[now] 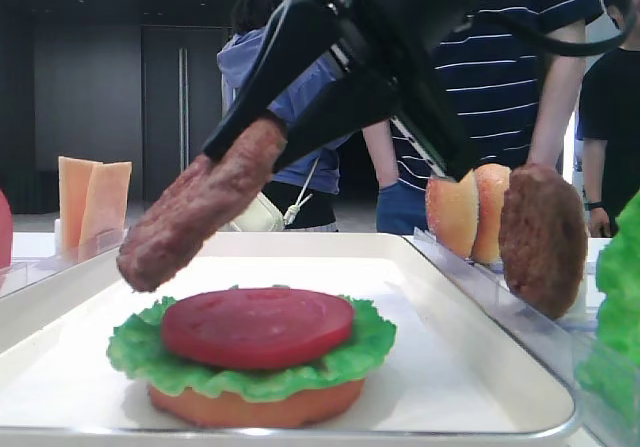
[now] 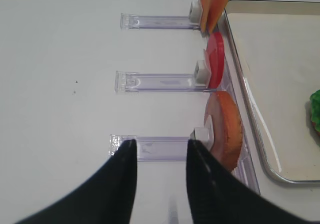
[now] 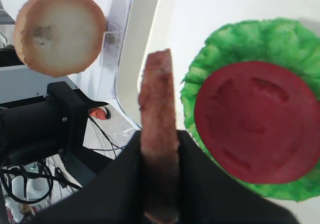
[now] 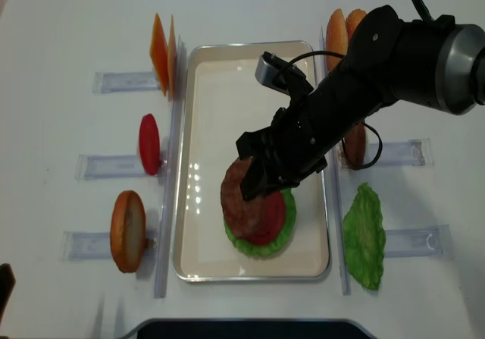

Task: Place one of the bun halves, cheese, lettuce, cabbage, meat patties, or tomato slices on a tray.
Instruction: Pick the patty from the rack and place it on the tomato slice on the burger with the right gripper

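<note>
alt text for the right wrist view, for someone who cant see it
The right tool, shut on a brown meat patty held edge-on, hangs above a white tray. On the tray, a red tomato slice lies on green lettuce; a bun half stands beyond the rim.

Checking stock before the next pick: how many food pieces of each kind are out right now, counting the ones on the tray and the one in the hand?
Bun halves: 4
Meat patties: 2
Tomato slices: 2
Lettuce leaves: 2
Cheese slices: 2
Total: 12
</note>
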Motion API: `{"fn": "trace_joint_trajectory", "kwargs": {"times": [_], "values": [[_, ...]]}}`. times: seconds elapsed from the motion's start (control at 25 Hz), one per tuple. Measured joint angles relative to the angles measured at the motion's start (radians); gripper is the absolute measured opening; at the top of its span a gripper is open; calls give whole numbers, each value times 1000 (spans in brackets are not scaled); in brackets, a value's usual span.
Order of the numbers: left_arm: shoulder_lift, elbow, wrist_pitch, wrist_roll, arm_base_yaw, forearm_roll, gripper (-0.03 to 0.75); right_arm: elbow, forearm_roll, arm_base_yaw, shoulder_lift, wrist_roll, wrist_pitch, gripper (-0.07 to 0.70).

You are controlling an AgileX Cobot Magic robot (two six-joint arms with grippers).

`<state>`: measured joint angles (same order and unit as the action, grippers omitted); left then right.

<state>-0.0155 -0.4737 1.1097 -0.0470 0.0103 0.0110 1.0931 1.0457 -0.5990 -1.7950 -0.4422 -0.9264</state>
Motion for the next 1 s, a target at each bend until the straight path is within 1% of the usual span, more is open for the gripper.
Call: {"fn": "trace_joint_trajectory", "kwargs": {"times": [0.16,0.32,0.6,1.0], "values": [[0,0,0,0,0,0,265,0,7,8,-13,-8,-19,145],[0,0,0,0,0,0,265,0,17,18,-22,-30,-22,145],[0,0,0,0,0,0,265,0,19,45,-22,-37,-27,145],[0,0,0,0,0,0,265,0,19,55,-22,-40,-43,145]]}}
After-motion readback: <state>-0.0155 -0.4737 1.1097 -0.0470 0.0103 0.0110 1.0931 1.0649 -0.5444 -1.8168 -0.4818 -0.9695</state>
